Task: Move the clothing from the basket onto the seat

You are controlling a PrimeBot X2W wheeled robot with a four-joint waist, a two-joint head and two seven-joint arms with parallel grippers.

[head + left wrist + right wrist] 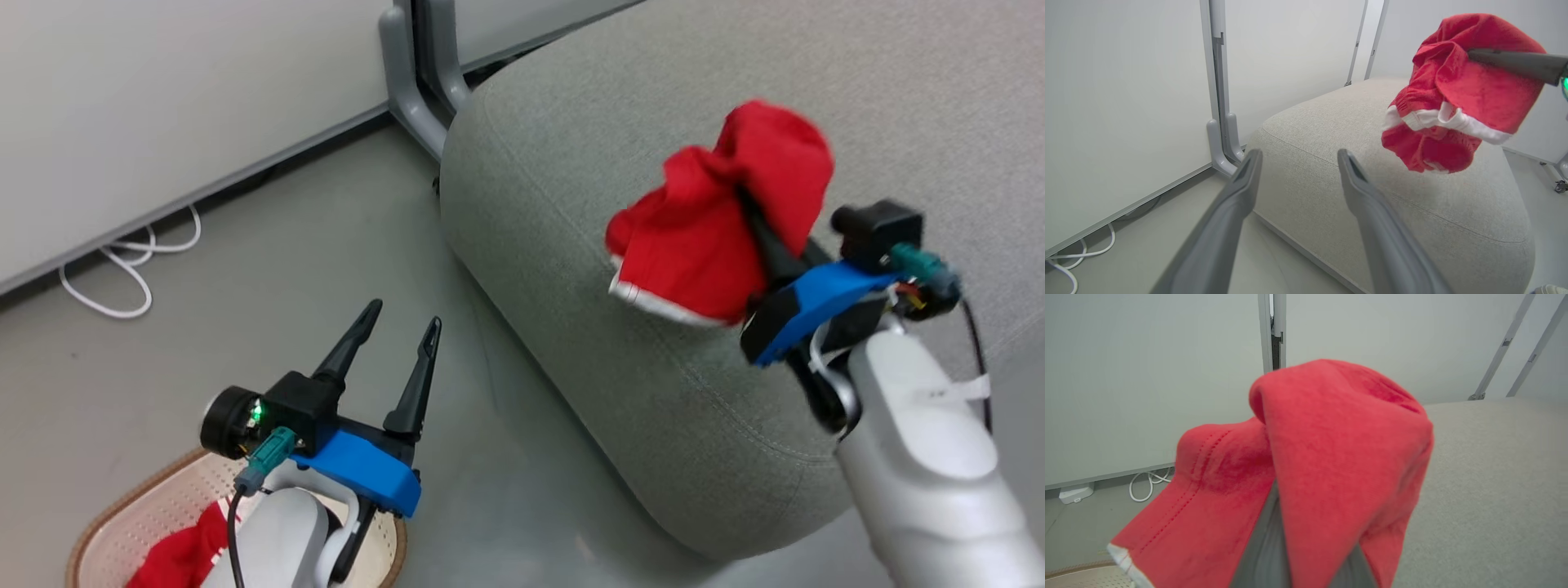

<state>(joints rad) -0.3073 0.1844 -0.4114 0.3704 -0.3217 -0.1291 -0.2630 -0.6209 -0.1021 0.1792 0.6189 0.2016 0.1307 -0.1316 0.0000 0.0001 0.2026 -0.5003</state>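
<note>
Right jaws pinch clothing (702, 245) above seat (571, 163) beside grey floor (286, 261).

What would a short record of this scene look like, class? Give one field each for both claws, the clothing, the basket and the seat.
Right claw: shut on a red garment
Held garment: hanging in the air over the seat, not yet put down
Left claw: open, empty, above the basket
Basket: on the floor, more red clothing inside
Seat: light grey, rounded
</note>
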